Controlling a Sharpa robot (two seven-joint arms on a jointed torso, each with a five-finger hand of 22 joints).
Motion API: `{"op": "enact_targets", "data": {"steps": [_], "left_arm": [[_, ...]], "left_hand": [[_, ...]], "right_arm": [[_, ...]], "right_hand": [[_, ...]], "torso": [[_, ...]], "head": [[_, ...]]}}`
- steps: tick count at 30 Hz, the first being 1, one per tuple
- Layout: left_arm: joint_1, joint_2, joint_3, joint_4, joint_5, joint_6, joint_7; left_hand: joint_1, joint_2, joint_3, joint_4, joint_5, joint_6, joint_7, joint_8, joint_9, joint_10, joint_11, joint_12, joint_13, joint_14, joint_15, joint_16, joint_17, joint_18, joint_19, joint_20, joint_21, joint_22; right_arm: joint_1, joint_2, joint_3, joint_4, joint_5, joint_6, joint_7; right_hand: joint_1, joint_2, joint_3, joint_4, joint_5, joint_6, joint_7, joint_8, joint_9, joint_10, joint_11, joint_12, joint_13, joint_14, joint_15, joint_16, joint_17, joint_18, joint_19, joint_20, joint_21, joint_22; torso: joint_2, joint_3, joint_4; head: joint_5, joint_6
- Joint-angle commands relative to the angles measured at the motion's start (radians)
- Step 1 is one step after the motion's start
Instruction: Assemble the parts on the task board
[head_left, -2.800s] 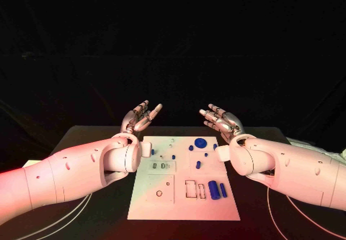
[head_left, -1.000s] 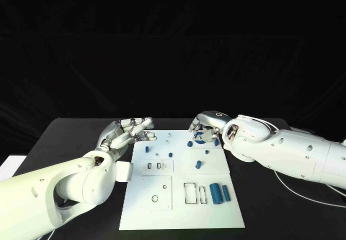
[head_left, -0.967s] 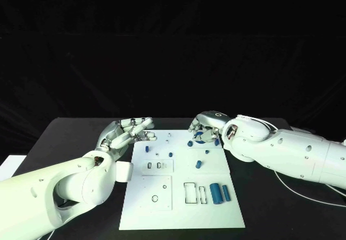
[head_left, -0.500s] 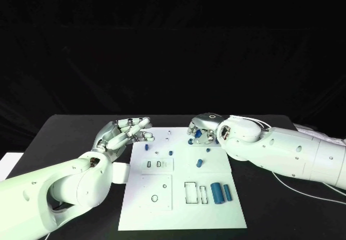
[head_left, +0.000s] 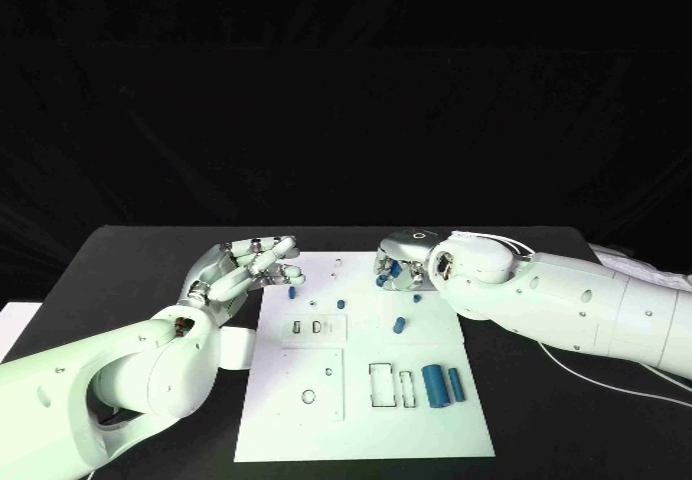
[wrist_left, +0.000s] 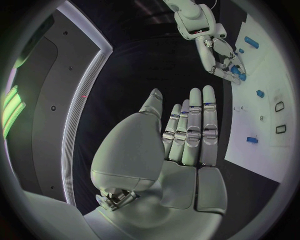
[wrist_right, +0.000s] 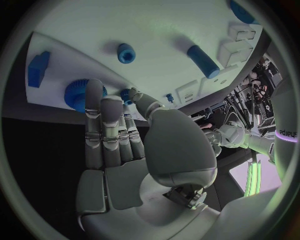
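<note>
gear (wrist_right: 78, 94): round blue toothed part at the far right corner of the board (head_left: 361, 400). We see it right at the right hand's fingertips, touching or nearly so; contact we cannot tell.
small peg (wrist_right: 127, 93): just beside the gear, between the right hand's fingertips and thumb. Held or only touched, we cannot tell.
right hand (head_left: 402, 264): over the gear, fingers pointing down at the board, fairly straight and close together, thumb near the peg. Grip unclear.
key relation: we judge the gear lies straight ahead of the right fingertips, flat on the board with its axis upright. Right hand far nearer than left.
left hand (wrist_left: 184, 137): off the board's far left edge, fingers straight and together, thumb apart, holding nothing.
other parts: we see a short cylinder (wrist_right: 203, 61) and a round cap (wrist_right: 125, 52) beyond the right fingertips, apart from them.
</note>
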Motion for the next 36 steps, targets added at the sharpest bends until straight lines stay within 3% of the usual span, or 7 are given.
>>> {"op": "enact_targets", "data": {"steps": [1,10,16,24,30,33,36], "left_arm": [[0.002,-0.001,0.001,0.004,0.002,0.014,0.005],[0.002,-0.002,0.001,0.003,0.003,0.015,-0.001],[0.002,-0.003,0.001,0.0,0.003,0.01,-0.006],[0.002,-0.002,0.001,-0.003,0.006,0.009,-0.009],[0.002,-0.002,0.001,0.0,0.006,0.012,-0.012],[0.002,-0.002,0.001,0.002,0.006,0.014,-0.014],[0.003,-0.002,0.001,0.003,0.006,0.016,-0.015]], "left_hand": [[-0.005,0.009,-0.004,-0.003,-0.001,-0.003,0.004,-0.004,-0.001,-0.004,0.005,-0.005,-0.001,0.007,0.001,0.002,0.002,0.01,0.007,0.002,0.007,0.001],[-0.004,0.011,-0.004,-0.004,-0.001,-0.004,0.004,-0.005,-0.001,-0.005,0.005,-0.006,-0.002,0.008,0.001,0.002,0.003,0.01,0.008,0.002,0.007,0.002],[-0.002,0.013,-0.003,-0.006,-0.001,-0.006,0.005,-0.007,-0.001,-0.008,0.005,-0.008,-0.002,0.009,0.001,0.003,0.006,0.01,0.009,0.002,0.009,0.002],[0.001,0.015,-0.003,-0.008,-0.001,-0.007,0.006,-0.008,-0.001,-0.009,0.006,-0.01,-0.002,0.009,0.001,0.002,0.009,0.01,0.009,0.002,0.01,0.003],[0.002,0.016,-0.003,-0.009,-0.001,-0.008,0.006,-0.009,-0.001,-0.01,0.006,-0.011,-0.002,0.009,0.001,0.002,0.01,0.01,0.009,0.002,0.01,0.003],[0.002,0.016,-0.003,-0.01,-0.001,-0.008,0.006,-0.009,-0.001,-0.01,0.006,-0.011,-0.002,0.008,0.001,0.001,0.011,0.01,0.008,0.002,0.01,0.003],[0.002,0.016,-0.003,-0.01,-0.001,-0.008,0.006,-0.009,-0.001,-0.01,0.006,-0.011,-0.002,0.008,0.001,0.001,0.011,0.01,0.008,0.002,0.01,0.003]], "right_arm": [[0.0,0.004,0.0,-0.003,-0.014,0.029,0.002],[-0.001,0.008,0.0,-0.008,-0.007,-0.007,0.01],[-0.001,0.005,0.0,0.004,0.01,-0.15,0.028],[0.0,0.026,0.001,0.001,0.02,-0.232,0.01],[0.003,0.065,0.001,-0.03,0.023,-0.245,-0.005],[0.004,0.09,0.001,-0.054,0.023,-0.247,-0.008],[0.004,0.113,0.001,-0.076,0.023,-0.242,-0.008]], "right_hand": [[0.0,0.013,0.006,0.012,-0.005,0.019,0.0,0.001,0.003,0.021,-0.001,-0.001,0.001,0.048,-0.001,0.055,0.058,0.013,-0.004,-0.002,0.018,0.011],[0.002,0.031,0.041,0.041,-0.04,0.062,-0.007,0.009,0.011,0.067,-0.013,0.0,0.003,0.055,-0.01,0.195,0.205,-0.001,0.027,-0.008,0.131,0.138],[0.027,0.052,0.082,0.042,-0.059,0.101,-0.015,0.021,0.026,0.117,-0.027,0.003,0.005,0.061,-0.025,0.303,0.324,-0.024,0.079,-0.018,0.26,0.303],[0.032,0.043,0.105,0.036,-0.063,0.092,-0.007,0.009,0.032,0.109,-0.022,-0.007,0.001,0.049,-0.02,0.318,0.33,-0.026,0.068,-0.016,0.286,0.325],[0.032,0.036,0.113,0.034,-0.062,0.085,-0.002,0.001,0.033,0.097,-0.017,-0.007,0.001,0.045,-0.016,0.323,0.331,-0.026,0.06,-0.014,0.293,0.328],[0.031,0.033,0.116,0.034,-0.062,0.082,-0.001,-0.001,0.034,0.093,-0.016,-0.007,0.001,0.043,-0.014,0.325,0.332,-0.026,0.057,-0.012,0.296,0.331],[0.028,0.03,0.117,0.035,-0.062,0.079,0.001,-0.003,0.034,0.088,-0.014,-0.007,0.001,0.042,-0.013,0.327,0.333,-0.026,0.054,-0.011,0.298,0.333]], "torso": [[0.003,-0.0008,0.0044],[0.005,-0.0015,0.0091],[0.007,-0.0017,0.0131],[0.009,-0.0035,0.018],[0.012,-0.0055,0.0224],[0.012,-0.0043,0.0224],[0.014,-0.0061,0.028]], "head": [[-0.002,-0.002],[-0.004,-0.005],[-0.004,0.0],[-0.001,0.007],[-0.001,0.011],[0.002,0.012],[0.0,0.014]]}}
